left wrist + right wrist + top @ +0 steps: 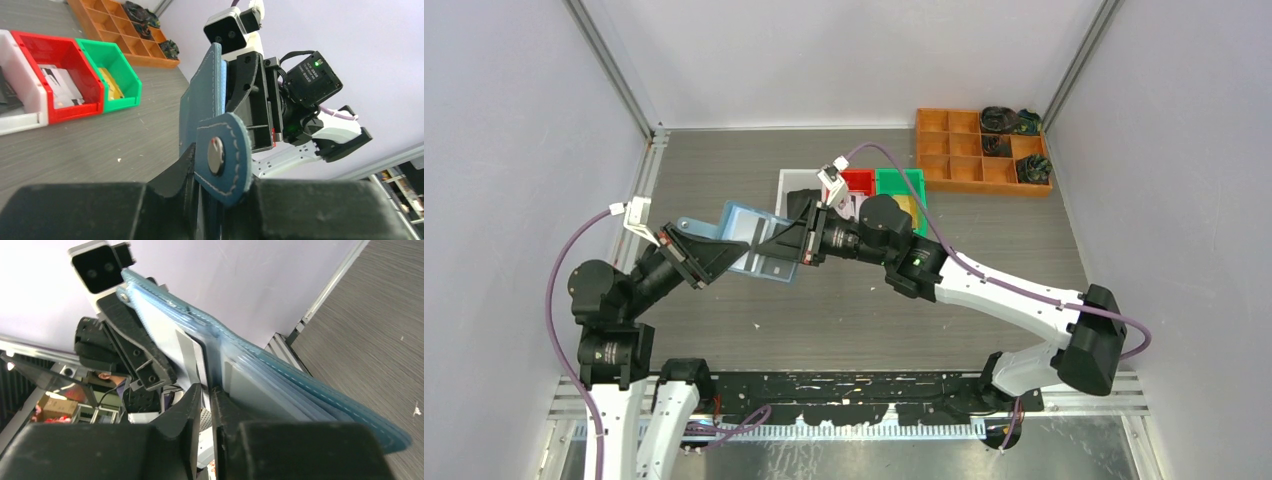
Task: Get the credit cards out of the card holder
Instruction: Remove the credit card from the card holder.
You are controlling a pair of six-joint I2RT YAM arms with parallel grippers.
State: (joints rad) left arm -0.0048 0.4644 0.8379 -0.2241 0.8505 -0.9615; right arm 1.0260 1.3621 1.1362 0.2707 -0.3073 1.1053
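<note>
The light-blue card holder point(746, 232) hangs in the air between both grippers, above the left part of the table. My left gripper point(720, 250) is shut on its left end. In the left wrist view the holder point(205, 100) stands edge-on and its closing tab point(222, 162) with a metal snap lies across my left gripper point(220, 172). My right gripper point(790, 240) grips from the right. In the right wrist view my right gripper point(206, 390) is shut on the edge of a silvery grey credit card point(187, 354) that sits in the holder's fan pockets point(285, 390). Another grey card point(250, 390) shows in a pocket.
Behind the holder stand a white bin point(796, 186), a red bin point(860, 181) and a green bin point(898, 184). The red bin point(30, 45) holds a white printed card-like item point(59, 82). An orange divided tray point(964, 150) with dark items sits at the back right.
</note>
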